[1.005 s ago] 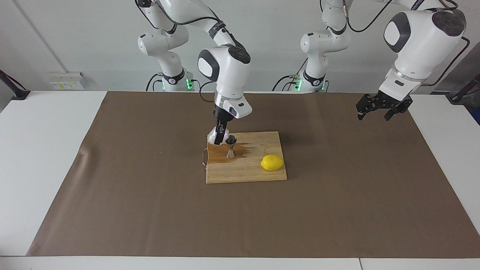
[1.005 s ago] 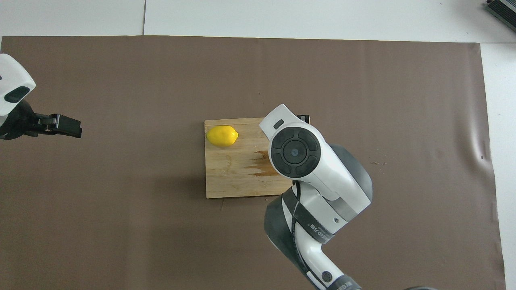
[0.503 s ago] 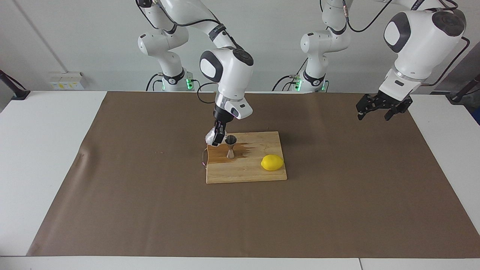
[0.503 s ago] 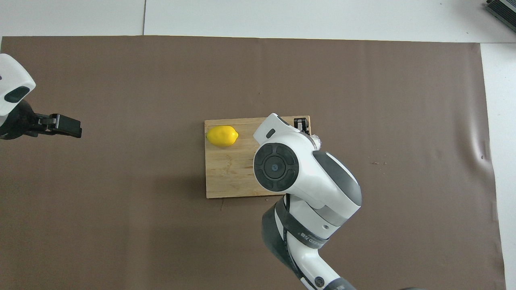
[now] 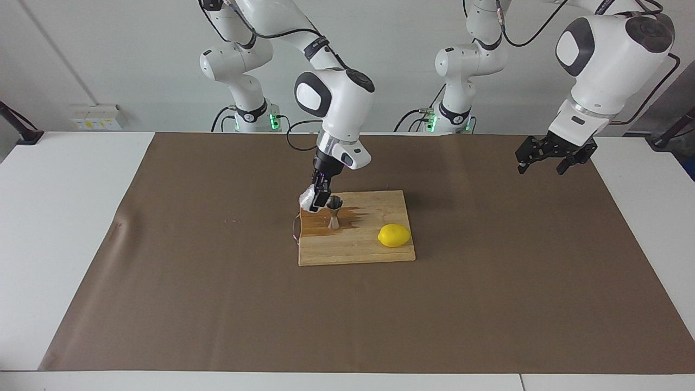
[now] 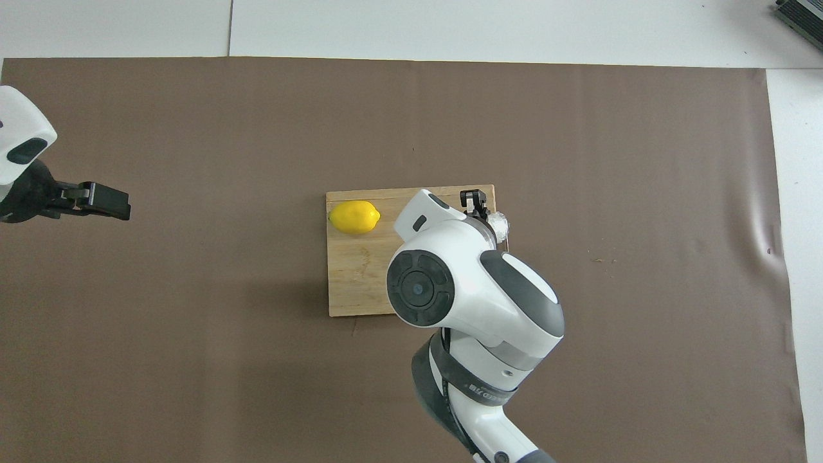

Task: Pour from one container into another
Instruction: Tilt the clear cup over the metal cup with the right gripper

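while the right end effector clamps the cup over the board's edge, the left end effector hangs spread.

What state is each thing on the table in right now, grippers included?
Plastic cup: held in the air, tilted toward the jigger.
Jigger: upright on the cutting board.
Cutting board: flat on the mat, wet stain around the jigger.
Lemon: lying on the board, untouched.
Right gripper: shut on the cup, over the board.
Left gripper: open, empty, waiting over the mat.
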Controlling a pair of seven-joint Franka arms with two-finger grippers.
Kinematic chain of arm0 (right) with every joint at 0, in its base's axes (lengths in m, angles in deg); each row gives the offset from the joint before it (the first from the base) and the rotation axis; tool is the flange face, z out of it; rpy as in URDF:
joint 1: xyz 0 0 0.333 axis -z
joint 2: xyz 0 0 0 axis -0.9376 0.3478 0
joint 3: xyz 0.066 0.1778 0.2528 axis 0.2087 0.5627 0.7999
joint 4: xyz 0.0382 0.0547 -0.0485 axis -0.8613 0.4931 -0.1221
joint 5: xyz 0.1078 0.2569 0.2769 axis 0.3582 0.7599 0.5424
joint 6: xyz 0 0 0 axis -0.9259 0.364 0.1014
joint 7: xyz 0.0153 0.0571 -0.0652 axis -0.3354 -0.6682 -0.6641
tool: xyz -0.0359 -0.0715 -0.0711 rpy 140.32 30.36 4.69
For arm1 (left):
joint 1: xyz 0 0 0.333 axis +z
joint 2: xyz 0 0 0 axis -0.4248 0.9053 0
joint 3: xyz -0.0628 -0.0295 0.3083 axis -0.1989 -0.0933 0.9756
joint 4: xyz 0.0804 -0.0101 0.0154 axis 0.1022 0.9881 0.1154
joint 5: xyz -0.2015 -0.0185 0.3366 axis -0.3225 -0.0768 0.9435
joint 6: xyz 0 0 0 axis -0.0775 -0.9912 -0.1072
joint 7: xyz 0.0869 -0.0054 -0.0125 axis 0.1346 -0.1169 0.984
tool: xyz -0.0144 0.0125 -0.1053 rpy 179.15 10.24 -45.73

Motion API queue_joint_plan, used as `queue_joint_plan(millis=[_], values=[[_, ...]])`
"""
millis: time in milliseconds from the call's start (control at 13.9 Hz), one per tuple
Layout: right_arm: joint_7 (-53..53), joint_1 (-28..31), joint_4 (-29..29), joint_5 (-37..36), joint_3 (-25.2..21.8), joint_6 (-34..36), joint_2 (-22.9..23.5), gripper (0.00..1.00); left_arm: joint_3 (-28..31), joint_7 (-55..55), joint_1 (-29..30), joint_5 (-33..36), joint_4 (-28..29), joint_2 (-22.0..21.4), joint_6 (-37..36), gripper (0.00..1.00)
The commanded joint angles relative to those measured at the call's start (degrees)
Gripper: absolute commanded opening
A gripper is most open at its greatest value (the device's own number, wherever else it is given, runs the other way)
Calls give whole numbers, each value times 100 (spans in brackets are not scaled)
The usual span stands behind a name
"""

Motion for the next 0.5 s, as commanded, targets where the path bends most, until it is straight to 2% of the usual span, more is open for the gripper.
queue_joint_plan(millis=[0,431], values=[[177,-10,144,-299,23,-162,-44,0,-14,-10,31,98,-23,-23,-104,100],[361,-98,408,-677,23,-233,-158,0,-14,-10,31,98,-23,-23,-113,100]])
